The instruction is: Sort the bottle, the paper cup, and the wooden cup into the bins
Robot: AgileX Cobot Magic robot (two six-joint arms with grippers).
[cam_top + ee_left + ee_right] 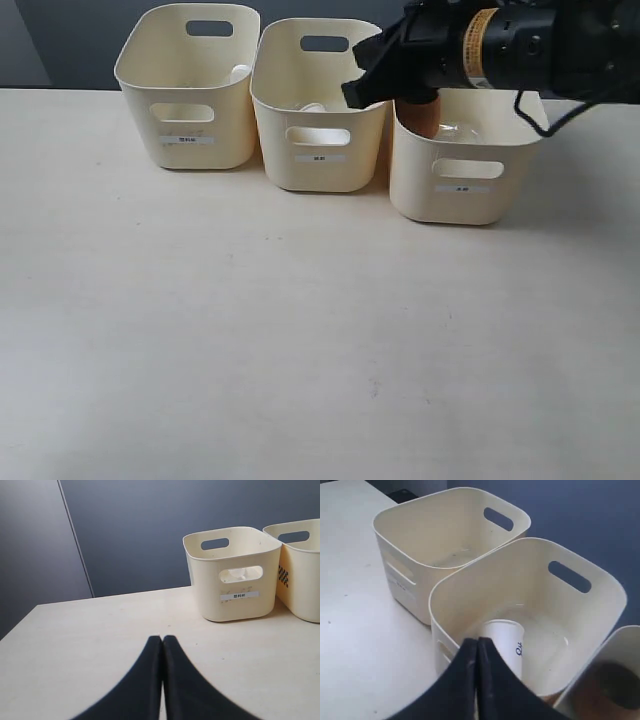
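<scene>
Three cream bins stand in a row at the back: left bin [190, 140], middle bin [320, 160], right bin [462, 190]. The white paper cup [506, 639] stands upside down inside the middle bin [530, 580]. The dark brown wooden cup [421, 117] lies in the right bin and shows blurred in the right wrist view [615, 685]. A pale shape in the left bin [232, 580], seen through its handle hole, looks like the bottle [238, 574]. My right gripper [477, 641] hangs shut and empty above the middle bin's front rim [355, 92]. My left gripper [162, 639] is shut and empty, high over the table.
The pale table [300, 330] stretches in front of the bins. A dark grey wall runs behind them. The right arm [500, 45] reaches in from the upper right over the right bin.
</scene>
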